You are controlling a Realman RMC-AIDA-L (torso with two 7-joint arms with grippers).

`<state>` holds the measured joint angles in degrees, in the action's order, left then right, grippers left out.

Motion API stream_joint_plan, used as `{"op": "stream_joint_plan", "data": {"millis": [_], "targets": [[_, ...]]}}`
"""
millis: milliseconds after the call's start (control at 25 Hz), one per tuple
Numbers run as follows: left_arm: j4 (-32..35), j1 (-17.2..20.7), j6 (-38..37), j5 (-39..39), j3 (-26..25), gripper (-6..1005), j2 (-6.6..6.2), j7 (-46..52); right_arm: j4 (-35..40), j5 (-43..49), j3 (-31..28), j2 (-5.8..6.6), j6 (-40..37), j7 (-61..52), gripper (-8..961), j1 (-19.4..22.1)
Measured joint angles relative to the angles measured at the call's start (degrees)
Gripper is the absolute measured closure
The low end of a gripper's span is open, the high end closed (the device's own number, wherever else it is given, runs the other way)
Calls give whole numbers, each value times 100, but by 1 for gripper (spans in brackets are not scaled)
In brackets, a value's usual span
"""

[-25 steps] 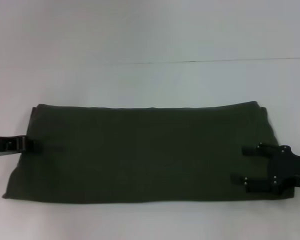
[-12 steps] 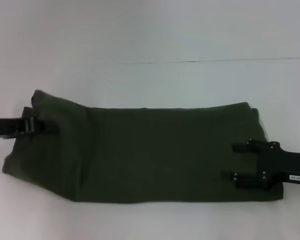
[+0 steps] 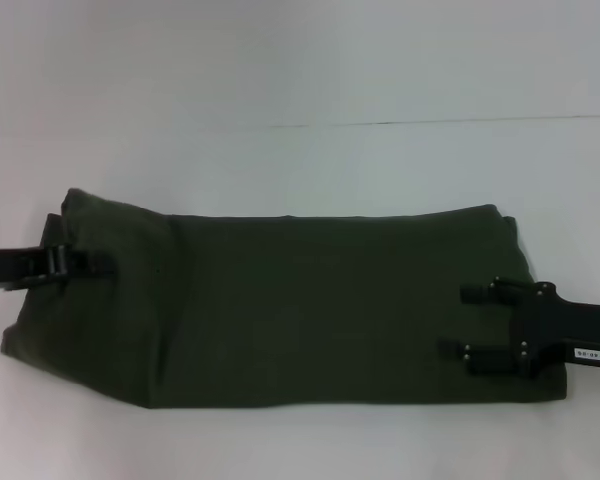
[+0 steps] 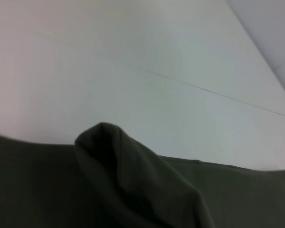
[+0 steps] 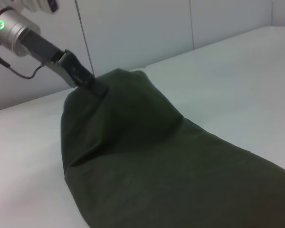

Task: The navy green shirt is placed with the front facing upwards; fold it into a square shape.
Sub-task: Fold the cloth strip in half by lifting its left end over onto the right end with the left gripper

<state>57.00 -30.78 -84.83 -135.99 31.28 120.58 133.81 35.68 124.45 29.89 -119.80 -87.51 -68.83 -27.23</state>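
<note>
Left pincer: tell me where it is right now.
In the head view the left pincer is at the left end of the dark olive-green folded cotton shirt, shut on that raised end above the white table.

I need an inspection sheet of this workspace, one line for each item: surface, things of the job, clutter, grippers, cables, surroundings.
Surface: white table, a thin dark seam line across its far part.
Job's things: navy green shirt folded into a long band, print hidden; its left end is lifted off the table.
Clutter: nothing seen.
Grippers: left gripper shut on the shirt's raised left end; right gripper over the right end, fingers spread, open.
Cables: thin black cable beside the left arm's wrist.
Surroundings: pale panelled wall behind the table.
</note>
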Motion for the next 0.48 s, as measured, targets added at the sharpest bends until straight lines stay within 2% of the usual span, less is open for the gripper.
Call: {"op": "stream_joint_plan", "data": {"millis": [200,440,480], "targets": [[-99,176,276,-67,-170,874,17,-1,-4,0,0,0,6,1,40,-41],[-276,222,724,-535,-478,867,-5,103,-10,3,0,0,7,-3,40,-63],[-272,227,791,-587,-484,828,-4,107,-10,2,0,0,7,-4,40,-66]]}}
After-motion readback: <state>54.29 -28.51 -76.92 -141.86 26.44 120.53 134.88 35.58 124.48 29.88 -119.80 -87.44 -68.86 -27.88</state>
